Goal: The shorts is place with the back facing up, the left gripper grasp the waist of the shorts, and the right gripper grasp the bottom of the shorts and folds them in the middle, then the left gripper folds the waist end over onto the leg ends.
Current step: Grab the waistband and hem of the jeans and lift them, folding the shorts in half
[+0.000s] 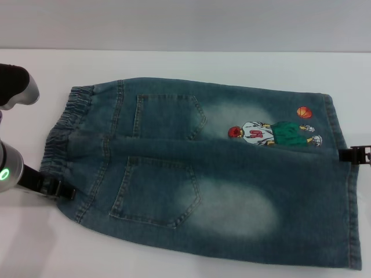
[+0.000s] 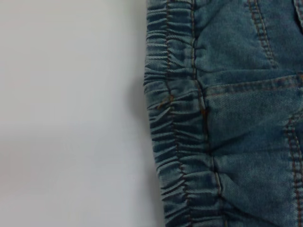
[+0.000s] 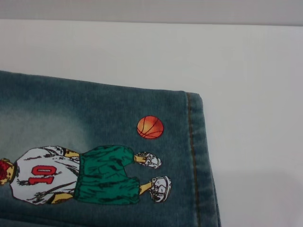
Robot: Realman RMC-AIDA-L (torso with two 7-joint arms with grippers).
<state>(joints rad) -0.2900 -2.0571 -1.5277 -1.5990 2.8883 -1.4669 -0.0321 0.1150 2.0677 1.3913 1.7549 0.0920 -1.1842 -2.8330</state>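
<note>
Blue faded-wash denim shorts: lying flat, 2 back pockets up. Your left gripper is meeting the ruffled waist, your right gripper the leg hem, positioning for the fold; finger spread and hold can't be made out.

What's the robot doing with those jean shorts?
It's getting ready to fold them. The shorts lie flat on the white table, pockets up. The left gripper sits at the ruffled waist, and the right gripper at the leg ends. Nothing is folded yet.
</note>
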